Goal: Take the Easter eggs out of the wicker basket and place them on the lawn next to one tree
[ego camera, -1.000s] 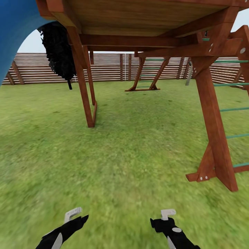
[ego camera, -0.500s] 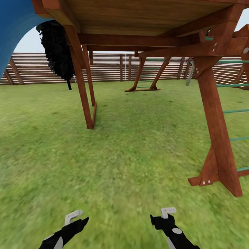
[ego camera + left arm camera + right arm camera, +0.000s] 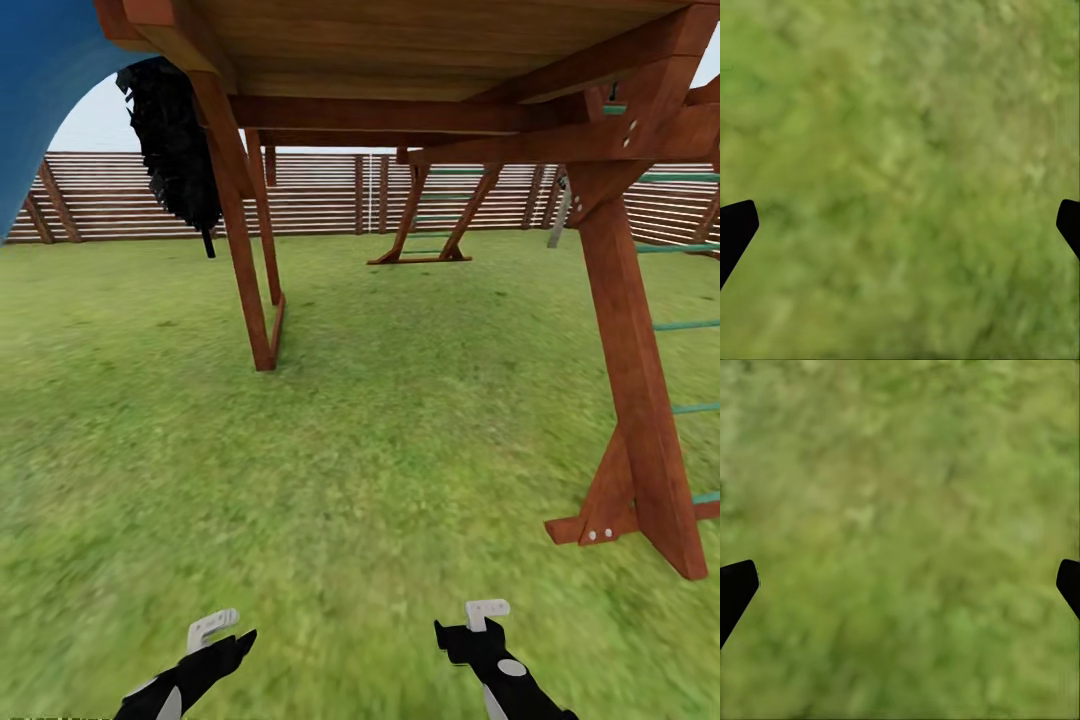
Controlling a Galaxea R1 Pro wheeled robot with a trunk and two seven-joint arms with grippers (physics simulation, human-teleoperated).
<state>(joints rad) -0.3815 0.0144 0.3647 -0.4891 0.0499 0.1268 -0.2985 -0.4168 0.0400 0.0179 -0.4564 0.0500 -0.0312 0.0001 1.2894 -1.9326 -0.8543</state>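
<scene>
The lawn of the garden spreads out ahead as short, blurry green grass. The Easter eggs and the wicker basket are out of view. My left gripper and right gripper hang low at the bottom of the head view, above bare grass. In the left wrist view the left gripper is open, its black fingertips far apart with grass between them. The right gripper is open in the same way over grass.
I stand under a wooden play structure. Its thick right post and green ladder rungs are close by, and a left post is further ahead. A blue slide and a thin dark tree are upper left. A slat fence bounds the back.
The whole picture has shifted slightly right and down, so the camera has moved. Both grippers keep their place and stay open.
</scene>
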